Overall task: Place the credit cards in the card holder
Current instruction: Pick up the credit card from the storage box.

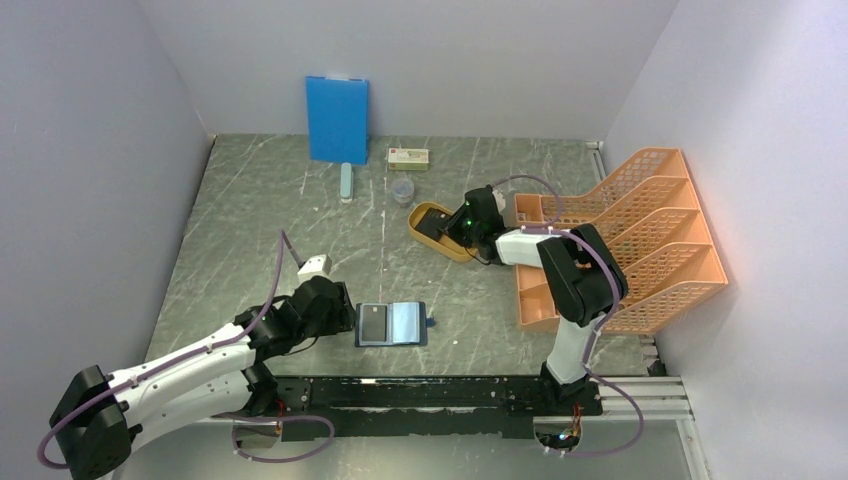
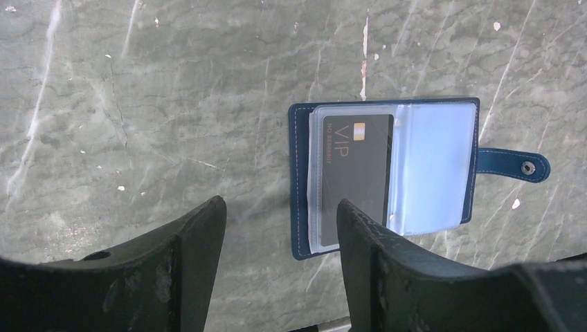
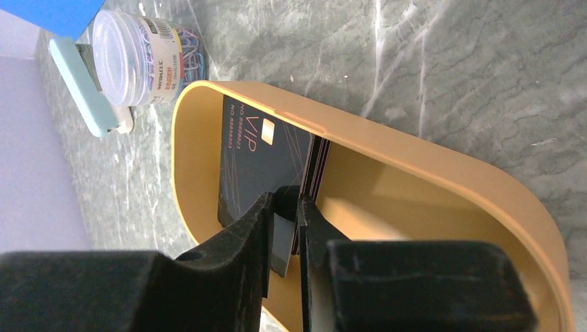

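The top external camera looked down from high behind the arm bases, taking in the whole bench (image 1: 250,220), with the card holder (image 1: 391,324) low in the middle. The left wrist camera hung close above the card holder, facing straight down past the left claw (image 2: 280,204). The right wrist camera sat beyond and right of the card holder, almost inside the yellow tray (image 3: 415,149), sighting along the right claw (image 3: 285,198) at the pinched credit card (image 3: 266,149). Overhead and left wrist views shared the card holder; overhead and right wrist, the tray.

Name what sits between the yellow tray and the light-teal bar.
A clear jar of coloured paper clips, between the tray and the bar; right wrist view shows it best.
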`<state>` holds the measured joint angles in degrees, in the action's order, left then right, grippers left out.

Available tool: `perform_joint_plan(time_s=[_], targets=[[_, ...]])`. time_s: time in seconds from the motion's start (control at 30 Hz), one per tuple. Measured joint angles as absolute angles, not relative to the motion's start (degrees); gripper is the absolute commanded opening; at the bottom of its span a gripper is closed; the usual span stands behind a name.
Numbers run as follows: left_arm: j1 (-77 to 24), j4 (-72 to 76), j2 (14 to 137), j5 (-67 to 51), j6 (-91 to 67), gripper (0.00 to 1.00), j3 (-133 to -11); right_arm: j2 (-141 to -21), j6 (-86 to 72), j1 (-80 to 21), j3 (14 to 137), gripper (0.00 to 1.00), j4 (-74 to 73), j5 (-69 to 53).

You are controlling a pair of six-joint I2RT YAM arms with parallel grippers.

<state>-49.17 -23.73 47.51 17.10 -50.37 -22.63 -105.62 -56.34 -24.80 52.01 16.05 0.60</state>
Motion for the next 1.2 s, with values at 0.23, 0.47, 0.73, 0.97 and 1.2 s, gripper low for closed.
perform_joint_plan(time_s=[0.23,0.47,0.73,0.97,1.2], targets=[[-49.2,-23.7,47.5,17.1,-50.4,0.64,-22.6,-104.9,-56.5,-24.7,51.9,0.06,16.2,0.4],[-49.2,-23.7,47.5,17.1,-50.4,0.64,-22.6,-103.7,-56.9,-24.7,51.8,0.0,16.2,0.2],[-49.2,-23.7,47.4,17.1,-50.4,0.64,-22.5,-103.0,-57.7,-24.7,51.8,0.0,16.0,0.1],[-49.2,-23.6,47.4,17.0,-50.4,0.64,-22.0,-103.1,-57.9,-24.4,51.7,0.04,16.1,-0.7],[-49.2,-23.6,47.4,16.9,-50.4,0.64,-21.8,-104.0,-57.8,-24.1,51.7,0.25,15.8,-1.2]])
